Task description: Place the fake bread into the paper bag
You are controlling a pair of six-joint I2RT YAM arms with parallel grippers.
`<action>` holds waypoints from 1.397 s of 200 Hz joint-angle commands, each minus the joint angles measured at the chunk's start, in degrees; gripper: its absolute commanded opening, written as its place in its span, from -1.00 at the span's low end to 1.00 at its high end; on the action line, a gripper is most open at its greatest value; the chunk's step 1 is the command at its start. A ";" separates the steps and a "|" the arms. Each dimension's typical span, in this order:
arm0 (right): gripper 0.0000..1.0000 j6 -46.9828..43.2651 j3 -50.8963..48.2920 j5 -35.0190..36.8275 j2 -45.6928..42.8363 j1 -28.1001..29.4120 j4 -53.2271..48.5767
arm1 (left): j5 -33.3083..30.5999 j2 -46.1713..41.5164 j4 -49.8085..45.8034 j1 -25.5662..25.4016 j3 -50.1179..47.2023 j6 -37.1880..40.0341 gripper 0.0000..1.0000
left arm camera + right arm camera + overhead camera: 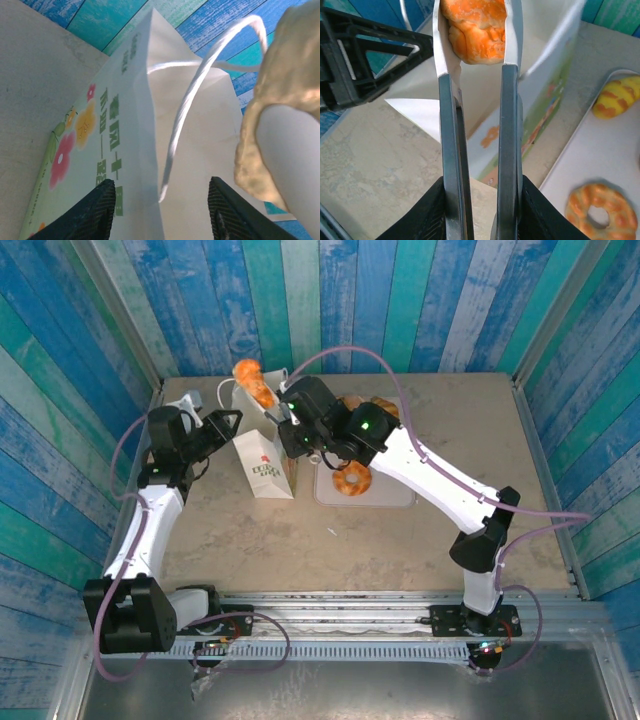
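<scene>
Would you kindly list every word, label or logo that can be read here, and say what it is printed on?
paper bag, front face: a red logo with green lettering, too small to read.
paper bag, side panel in the left wrist view: green characters beside flower pictures, seen askew and not legible.
tongs and tray: no markings visible.

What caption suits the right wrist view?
Tongs hold an orange pastry by the paper bag; doughnut waits on tray.
</scene>
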 commanded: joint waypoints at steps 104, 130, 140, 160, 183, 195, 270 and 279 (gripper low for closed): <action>-0.32 1.77 -4.38 0.37 -5.31 -0.69 -0.50 | -3.47 0.77 -1.20 0.23 0.53 2.12 -0.63; -0.33 1.88 -5.34 0.32 -6.01 -0.65 -0.59 | -3.64 0.68 -1.20 0.24 0.60 2.04 -0.68; -0.32 1.88 -5.77 0.32 -6.31 -0.66 -0.46 | -3.64 0.77 -1.18 0.25 0.58 1.96 -0.69; -0.32 1.86 -6.74 0.47 -7.00 -0.70 -0.50 | -3.77 0.78 -1.07 0.25 0.48 1.80 -0.70; -0.32 1.86 -8.05 0.62 -7.82 -0.64 -0.54 | -3.61 0.67 -0.74 0.22 0.42 1.44 -0.72; -0.32 1.71 -8.67 0.44 -8.13 -0.64 -0.59 | -3.08 0.46 0.02 0.22 0.22 1.16 -0.75; -0.32 0.54 -8.54 0.70 -8.73 -0.93 -5.59 | 2.02 -0.75 4.21 0.23 -0.19 2.24 -0.86; -0.32 0.47 -8.31 0.63 -8.83 -0.90 -6.55 | 2.49 -1.07 4.67 0.25 -0.35 2.40 -0.87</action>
